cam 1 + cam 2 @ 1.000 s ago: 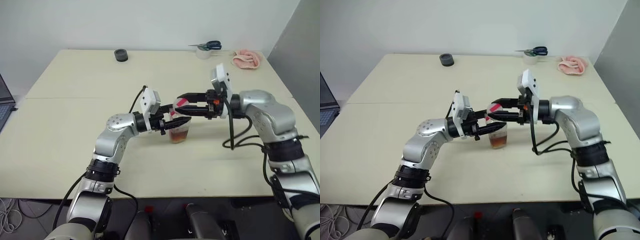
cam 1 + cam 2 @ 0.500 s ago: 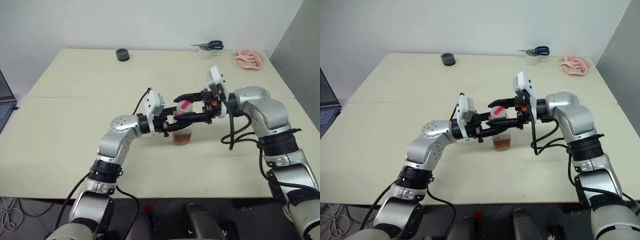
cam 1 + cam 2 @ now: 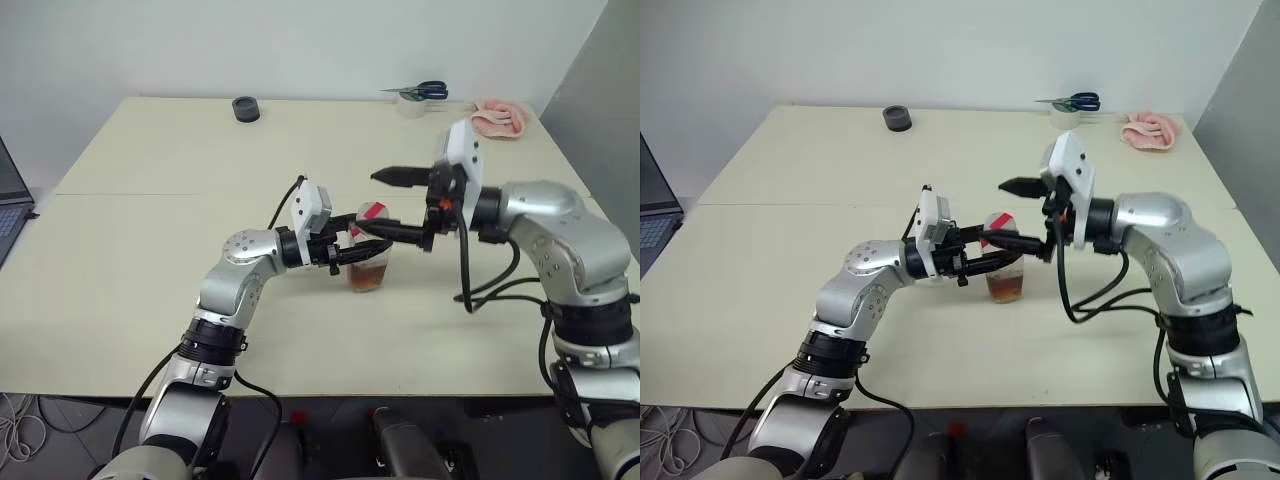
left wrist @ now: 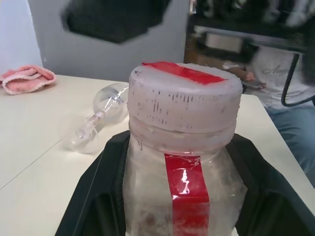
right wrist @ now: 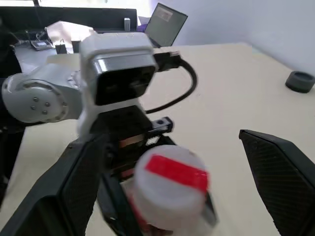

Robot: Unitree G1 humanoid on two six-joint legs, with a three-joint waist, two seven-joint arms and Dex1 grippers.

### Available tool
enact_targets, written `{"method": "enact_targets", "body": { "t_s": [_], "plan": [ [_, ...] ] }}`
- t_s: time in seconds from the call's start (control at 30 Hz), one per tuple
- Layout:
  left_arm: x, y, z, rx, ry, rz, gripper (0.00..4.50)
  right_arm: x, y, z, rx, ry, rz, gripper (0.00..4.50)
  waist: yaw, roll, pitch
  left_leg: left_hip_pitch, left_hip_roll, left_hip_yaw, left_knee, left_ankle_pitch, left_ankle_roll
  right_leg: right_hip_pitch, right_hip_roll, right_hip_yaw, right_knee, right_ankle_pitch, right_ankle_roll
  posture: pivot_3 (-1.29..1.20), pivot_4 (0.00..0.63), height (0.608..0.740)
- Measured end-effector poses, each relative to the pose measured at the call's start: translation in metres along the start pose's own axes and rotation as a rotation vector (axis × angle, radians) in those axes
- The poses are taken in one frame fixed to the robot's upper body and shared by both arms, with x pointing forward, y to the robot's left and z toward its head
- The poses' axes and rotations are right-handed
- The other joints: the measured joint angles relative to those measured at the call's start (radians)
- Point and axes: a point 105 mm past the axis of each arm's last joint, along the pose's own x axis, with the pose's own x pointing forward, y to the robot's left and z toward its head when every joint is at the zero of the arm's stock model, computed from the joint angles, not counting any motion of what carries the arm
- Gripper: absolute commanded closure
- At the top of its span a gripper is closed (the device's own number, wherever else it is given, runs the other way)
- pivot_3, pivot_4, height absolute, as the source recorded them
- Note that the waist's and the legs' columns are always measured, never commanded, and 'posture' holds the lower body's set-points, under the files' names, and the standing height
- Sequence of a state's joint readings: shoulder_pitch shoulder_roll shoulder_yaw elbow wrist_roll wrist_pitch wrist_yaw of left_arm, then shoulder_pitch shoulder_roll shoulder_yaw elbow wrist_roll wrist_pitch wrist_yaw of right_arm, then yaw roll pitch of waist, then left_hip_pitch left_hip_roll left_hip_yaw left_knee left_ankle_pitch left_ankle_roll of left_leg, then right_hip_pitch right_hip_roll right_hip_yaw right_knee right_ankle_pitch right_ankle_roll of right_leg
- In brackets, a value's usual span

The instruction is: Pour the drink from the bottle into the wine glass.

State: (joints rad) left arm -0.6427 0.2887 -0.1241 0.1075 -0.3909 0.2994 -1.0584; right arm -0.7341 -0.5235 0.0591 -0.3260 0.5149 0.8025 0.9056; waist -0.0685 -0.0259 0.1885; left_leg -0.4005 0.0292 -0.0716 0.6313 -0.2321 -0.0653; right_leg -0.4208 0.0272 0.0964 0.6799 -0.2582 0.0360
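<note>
Held upright above the pale cream counter [image 3: 150, 300], the small clear plastic bottle with its squarish body and red label strip [image 3: 368, 262] is clamped around its body by the left pincer [image 3: 362, 254], whose two black fingers [image 4: 96, 196] press against opposite sides. That grip looks meant to steady the bottle while the other arm works at the top. A little tea-coloured reddish-brown drink [image 3: 367, 278] sits low in the bottle, below the left pincer's fingers.

Just above those fingers, the white lid crossed by a red strip [image 5: 170, 184] is on the neck, so the bottle is not yet open for pouring. The right pincer [image 3: 391, 205] is spread wide, one black finger passing close beside the lid and the other well above it, gripping nothing. I would judge it is placed there to take or twist the lid, though I cannot tell whether the near finger touches it.

Beyond the left pincer, the clear colourless stemmed wine glass with a rounded bowl [image 4: 101, 115] lies on its side on the counter, apart from the bottle. It would need standing up before any pour. Farther past it, a pink folded cloth [image 4: 24, 79] rests near the counter's edge.
</note>
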Motion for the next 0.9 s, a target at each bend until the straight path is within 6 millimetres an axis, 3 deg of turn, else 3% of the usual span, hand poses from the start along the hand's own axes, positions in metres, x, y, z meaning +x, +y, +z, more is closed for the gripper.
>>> {"method": "enact_targets", "body": {
  "t_s": [0.2, 0.57, 0.9],
  "plan": [
    [0.002, 0.001, -0.001, -0.007, 0.001, -0.005, 2.32, 0.009, 0.0, 0.001, 0.042, -0.03, -0.057, 0.0, 0.001, 0.0, 0.0, 0.0, 0.0, 0.0, 0.001, 0.0, 0.0, 0.001, 0.0, 0.0, 0.0, 0.0, 0.0, 0.0, 0.15, 0.74],
    [0.004, 0.002, 0.003, 0.005, -0.002, -0.008, 2.32, 0.013, -0.021, -0.024, 0.129, 0.011, -0.134, 0.0, 0.002, 0.0, 0.0, 0.0, 0.0, 0.0, 0.001, 0.0, 0.0, 0.0, 0.0, 0.0, 0.0, 0.0, 0.0, 0.0, 0.15, 0.74],
    [0.005, 0.002, 0.003, 0.004, -0.003, -0.008, 2.32, 0.0, -0.025, -0.023, 0.164, -0.018, -0.128, 0.0, 0.003, 0.0, 0.0, 0.0, 0.0, 0.0, 0.001, 0.0, 0.0, 0.0, 0.0, 0.0, 0.0, 0.0, 0.0, 0.0, 0.15, 0.74]
  ]
}}
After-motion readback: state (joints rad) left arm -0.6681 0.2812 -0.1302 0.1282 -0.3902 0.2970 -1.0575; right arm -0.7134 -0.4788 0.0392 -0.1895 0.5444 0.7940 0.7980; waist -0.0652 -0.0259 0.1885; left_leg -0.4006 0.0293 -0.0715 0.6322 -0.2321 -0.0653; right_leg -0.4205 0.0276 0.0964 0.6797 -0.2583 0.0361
